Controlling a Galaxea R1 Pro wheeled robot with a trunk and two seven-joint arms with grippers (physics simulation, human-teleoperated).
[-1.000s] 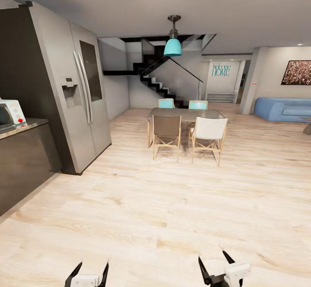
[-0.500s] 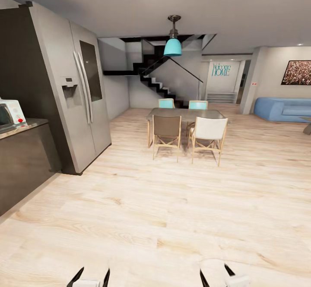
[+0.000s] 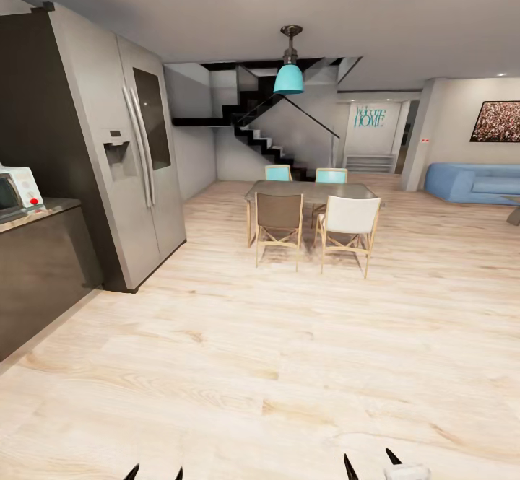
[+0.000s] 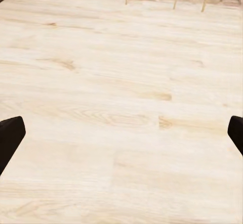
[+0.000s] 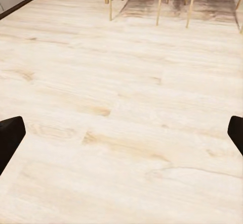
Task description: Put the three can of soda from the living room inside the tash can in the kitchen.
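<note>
From where I stand, the kitchen is at the left: a dark worktop (image 3: 36, 213) carrying a small white appliance (image 3: 18, 188), then the tall steel fridge (image 3: 126, 169) beside it. Across the pale wood floor (image 3: 289, 343), in the middle, a dining table (image 3: 312, 191) stands under a teal pendant lamp (image 3: 289, 78), ringed by four chairs (image 3: 279, 220), with a dark staircase (image 3: 263, 137) behind. Far right, the living room opens: the blue sofa (image 3: 473, 180) sits below a crowd photo (image 3: 496, 120).

Low down, the left tool (image 3: 155, 473) shows just its two dark tips, spread wide with nothing between them; its wrist camera looks at bare floor between the finger pads (image 4: 10, 138). The right tool (image 3: 373, 464) is likewise wide and empty.

No soda can or bin is visible. The cans should be in the living room, so they lie ahead and well to the right, past the table. I judge the base needs to turn right and drive. The right arm sits on the nearer side.
</note>
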